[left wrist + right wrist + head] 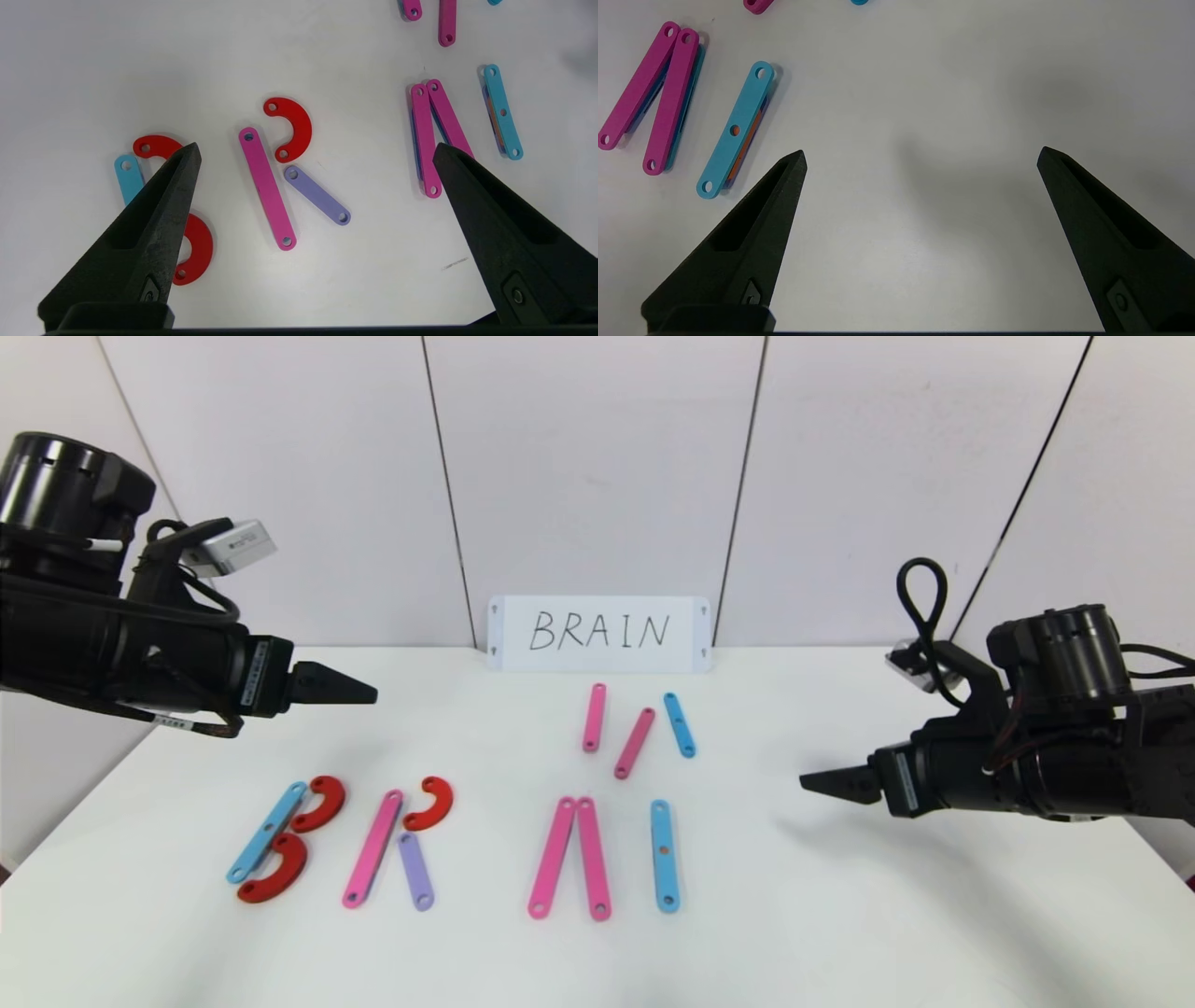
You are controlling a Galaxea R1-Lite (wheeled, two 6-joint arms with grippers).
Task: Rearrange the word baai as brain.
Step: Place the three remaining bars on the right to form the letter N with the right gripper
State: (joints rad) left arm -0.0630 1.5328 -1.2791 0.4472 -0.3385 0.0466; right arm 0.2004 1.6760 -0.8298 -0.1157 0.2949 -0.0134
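Right, both my left gripper (369, 692) and right gripper (808, 782) hover, jaws spread, empty; spare pink strip (634, 743) upper centre looks light, stiff, flat — I'd pinch its long edges.

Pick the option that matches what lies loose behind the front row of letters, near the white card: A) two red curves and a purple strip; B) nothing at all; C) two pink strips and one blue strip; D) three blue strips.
C: behind the front row, just before the white card, lie an upright pink strip, a slanted pink strip and a blue strip, set apart from one another.
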